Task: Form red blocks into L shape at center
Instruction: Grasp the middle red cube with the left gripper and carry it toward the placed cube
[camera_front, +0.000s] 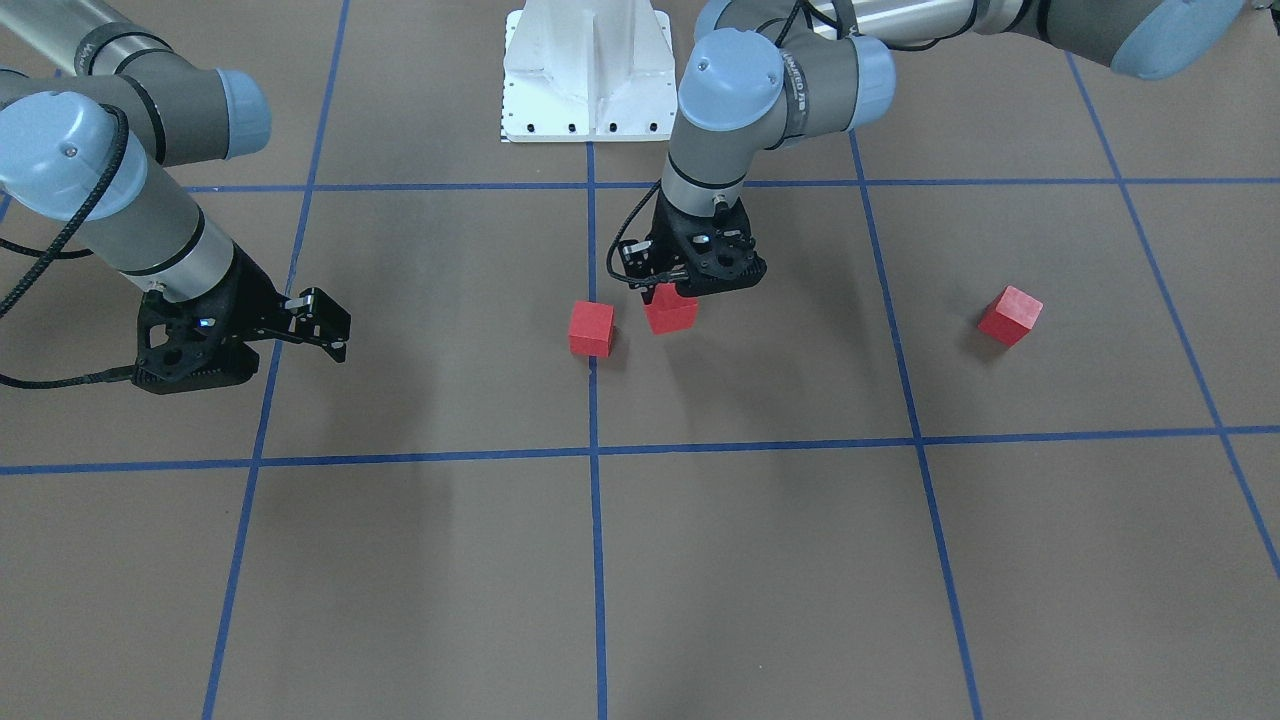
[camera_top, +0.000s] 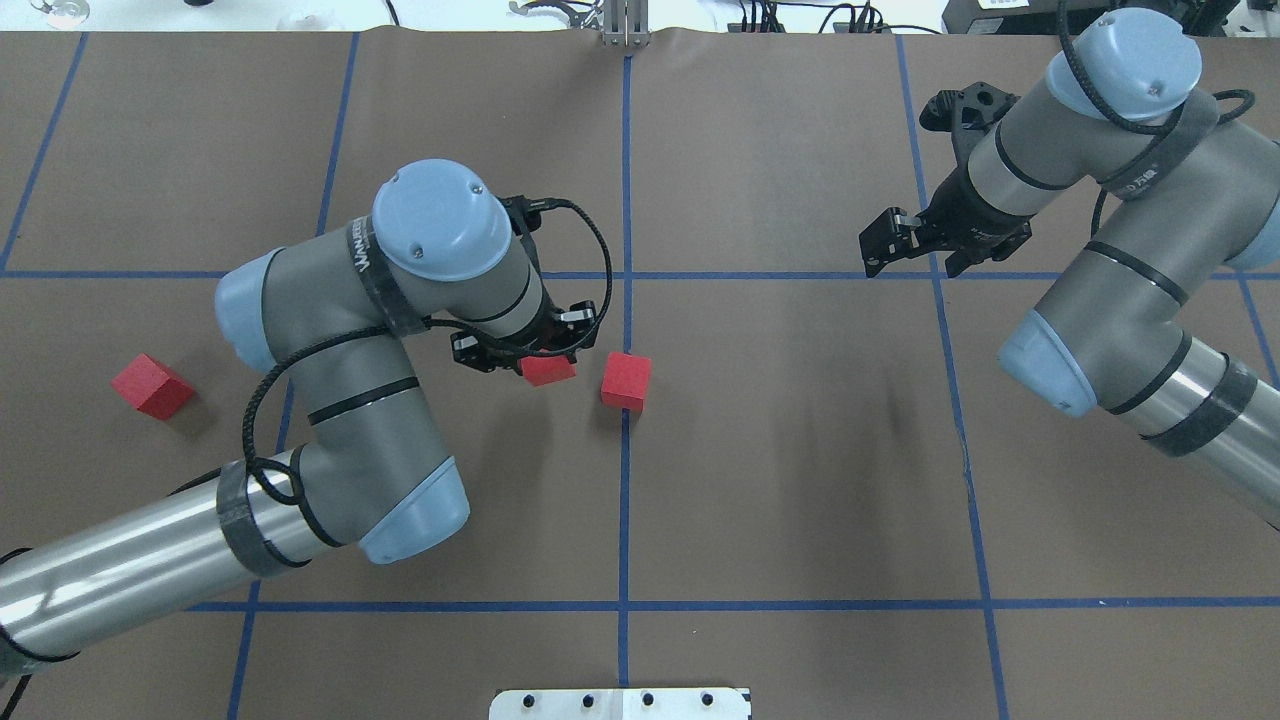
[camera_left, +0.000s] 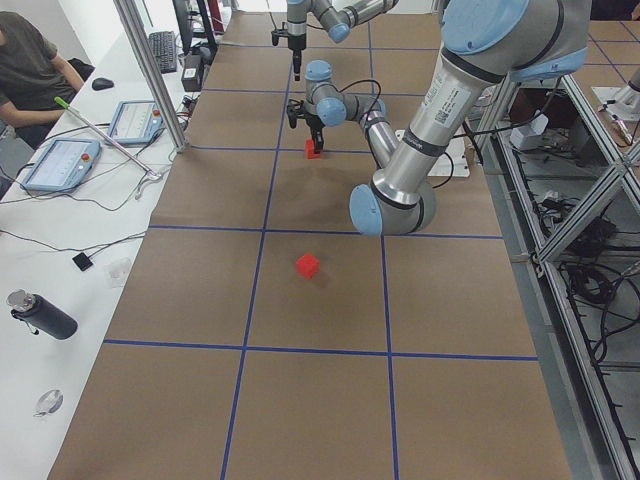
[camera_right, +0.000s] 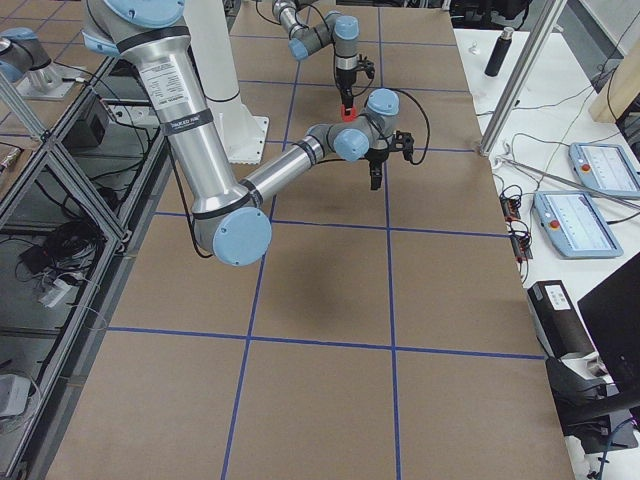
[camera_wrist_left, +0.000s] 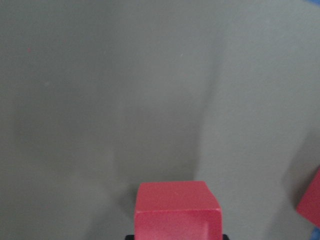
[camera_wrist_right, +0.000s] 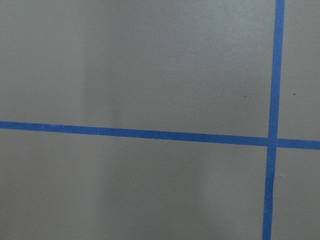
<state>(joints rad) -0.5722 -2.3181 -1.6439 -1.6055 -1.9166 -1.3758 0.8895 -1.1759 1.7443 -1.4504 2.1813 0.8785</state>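
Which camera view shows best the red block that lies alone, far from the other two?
The overhead exterior view: the lone red block is large and unobstructed. Front-facing and exterior left show it smaller; the others miss it.

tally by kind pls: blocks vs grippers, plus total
Small matte red cubes: 3 (held cube, middle cube, far cube)
Black two-finger grippers: 2 (left gripper, right gripper)
Total: 5
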